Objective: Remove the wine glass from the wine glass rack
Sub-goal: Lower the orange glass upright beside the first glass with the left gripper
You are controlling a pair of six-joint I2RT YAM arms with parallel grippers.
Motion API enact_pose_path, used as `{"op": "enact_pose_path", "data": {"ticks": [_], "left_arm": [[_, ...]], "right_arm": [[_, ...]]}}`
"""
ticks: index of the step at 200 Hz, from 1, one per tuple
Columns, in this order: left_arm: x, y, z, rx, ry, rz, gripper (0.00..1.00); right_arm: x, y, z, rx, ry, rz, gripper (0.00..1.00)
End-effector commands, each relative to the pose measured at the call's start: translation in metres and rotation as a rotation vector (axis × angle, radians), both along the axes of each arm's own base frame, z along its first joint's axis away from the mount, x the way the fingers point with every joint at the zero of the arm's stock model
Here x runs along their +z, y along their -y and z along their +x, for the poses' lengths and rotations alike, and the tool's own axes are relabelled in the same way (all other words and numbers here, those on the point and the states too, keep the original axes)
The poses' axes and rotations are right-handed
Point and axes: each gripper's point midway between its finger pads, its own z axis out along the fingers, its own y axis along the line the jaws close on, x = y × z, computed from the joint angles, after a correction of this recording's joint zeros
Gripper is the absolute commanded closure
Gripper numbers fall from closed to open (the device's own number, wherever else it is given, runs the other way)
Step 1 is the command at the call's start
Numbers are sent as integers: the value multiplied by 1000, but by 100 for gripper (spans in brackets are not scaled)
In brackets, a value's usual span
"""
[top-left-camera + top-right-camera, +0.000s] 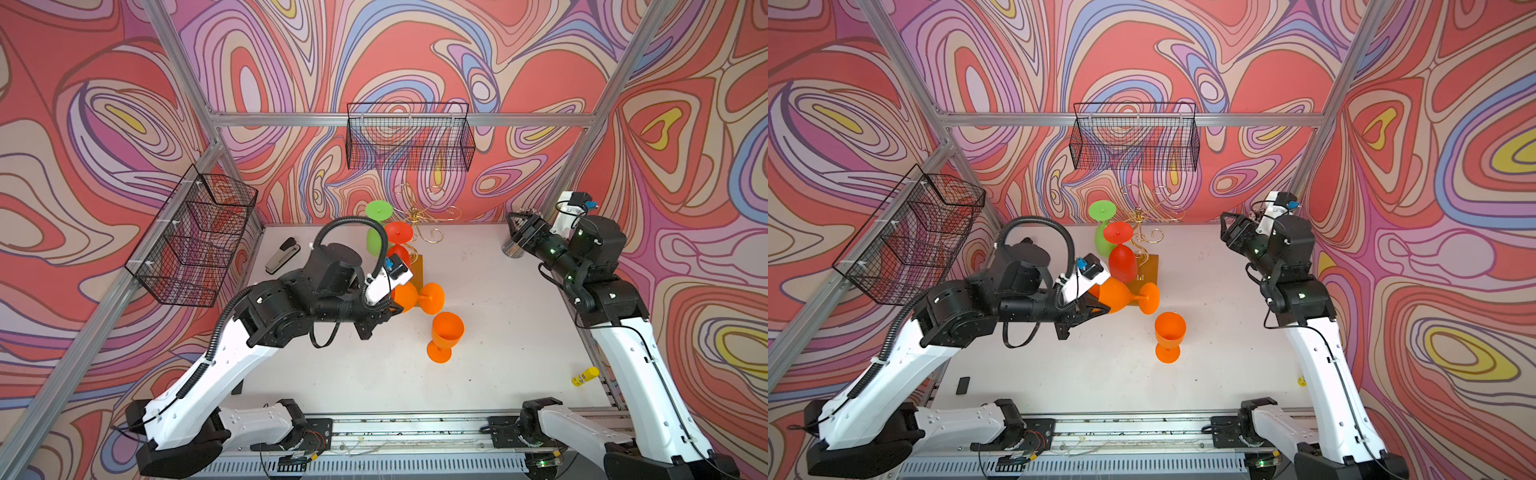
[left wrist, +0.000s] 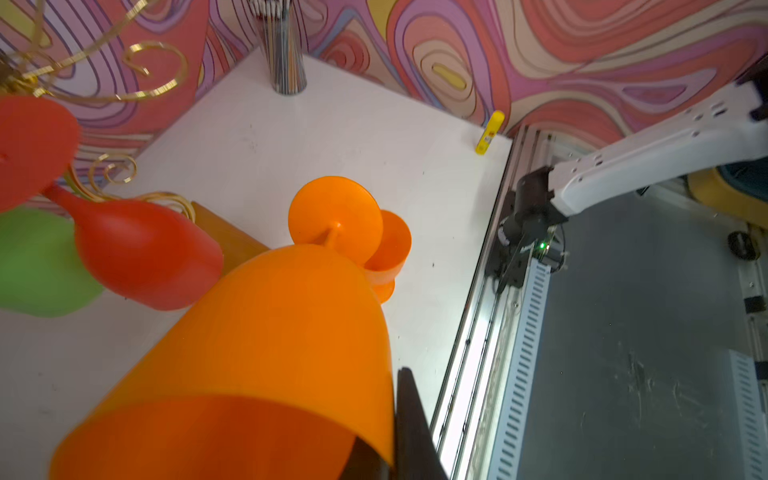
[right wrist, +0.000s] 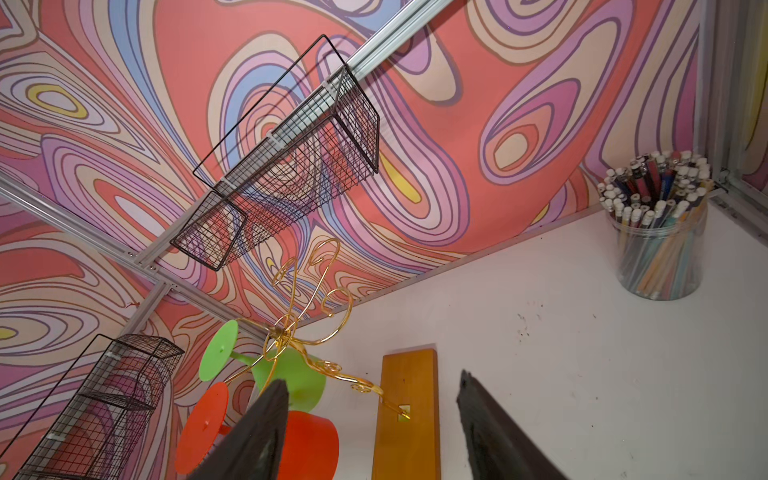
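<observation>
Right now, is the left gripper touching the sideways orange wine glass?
Touching: the left wrist view shows the left gripper pinching the sideways orange wine glass by its rim.

We found the wine glass rack (image 1: 1148, 268) toward 12 o'clock on the table (image 1: 498, 332). On its 9 o'clock side the rear hanging glass (image 1: 1102, 245) hung behind the front hanging glass (image 1: 1122, 264). At the rack's 6 o'clock the held wine glass (image 1: 1121, 295) lay sideways in the left gripper (image 1: 1102, 302), and the standing glass (image 1: 1170, 332) stood at its 5 o'clock. The stapler (image 1: 282, 255) lay at 10 o'clock, the pencil jar (image 3: 660, 257) at 2 and the glue stick (image 1: 585, 376) at 4.
</observation>
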Motion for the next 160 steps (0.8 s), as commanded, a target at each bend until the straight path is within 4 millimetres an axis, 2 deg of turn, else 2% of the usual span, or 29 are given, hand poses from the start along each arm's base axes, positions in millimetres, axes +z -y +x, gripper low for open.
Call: {"op": "enact_pose_path", "data": {"ticks": [1,30,54,80,132,160], "left_arm": [[-13,-29,-5,52,40,154,100],[-18,-41,-8,77,39,198,100],[-43,-48,3,124,11,328,100],[-73,-33,15,118,-34,420,100],[-110,3,42,94,-87,540,100],[-132,18,43,62,-144,586,100]], "right_arm": [[-8,4,2,-18,-16,-26,32],[-16,2,6,-12,-36,-22,32],[-20,1,8,-10,-47,-24,32],[-24,3,11,-18,-56,-31,32],[-33,6,13,-34,-86,-57,32],[-35,11,11,-54,-87,-77,32]]}}
